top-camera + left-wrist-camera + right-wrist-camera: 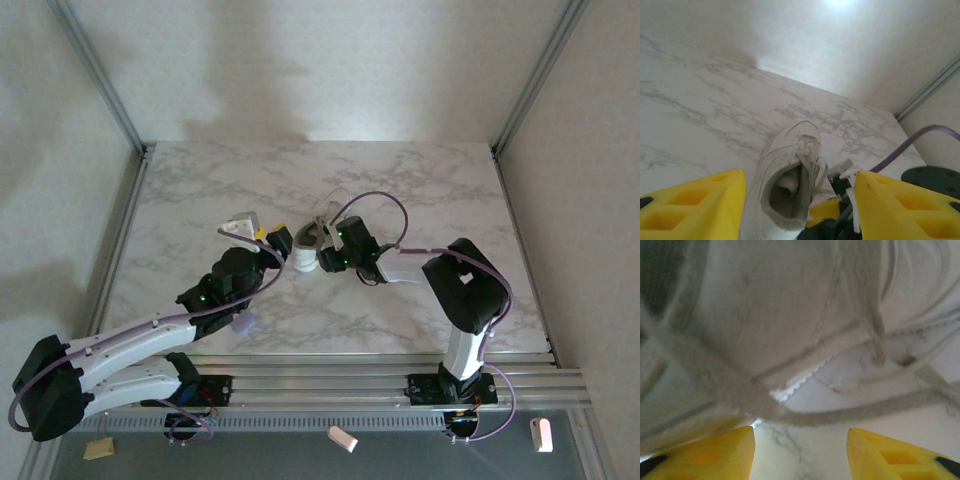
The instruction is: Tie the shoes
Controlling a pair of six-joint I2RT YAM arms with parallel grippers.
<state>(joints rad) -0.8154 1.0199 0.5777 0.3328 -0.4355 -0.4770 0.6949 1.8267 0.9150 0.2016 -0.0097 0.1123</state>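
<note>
ITEM: sneaker (790,170). Sm. white low-top, single. LOC: middle of table (420,190), marble top, directly btwn the two grippers. Heel opening faces the left arm, toe points away from it. Sits on its sole, leaning a little. Greyish lining visible inside.

ITEM: laces (815,416). Thin, white, loose. One strand runs across in front of the right arm's fingers; others trail onto the marble beside the sole. No bow or knot visible, so I'd judge the tying barely begun.

ITEM: left gripper (272,240). At heel end, high. Its yellow fingers (695,202) are spread wide, with the shoe ahead in the gap. No contact I can see; holds nothing. Prob. placed there to brace the shoe, or to take a strand when one is offered.

ITEM: right gripper (800,445). In close on the shoe's other flank, nose nearly against the upper. Jaws apart, bare marble in the gap. A strand crosses just beyond the tips, not pinched. Prob. that close b/c a thin lace needs a fine approach.

ITEM: purple cable (910,145). Right arm's, loops above the shoe.

ITEM: lavender lump (243,324). Tiny, by the left arm, well apart from the shoe. Not part of the job.

NEXT (opinion): one pair of jaws must close on a free strand. Risk: limp lace slips out, or the shoe slides, since nothing pins it.
</note>
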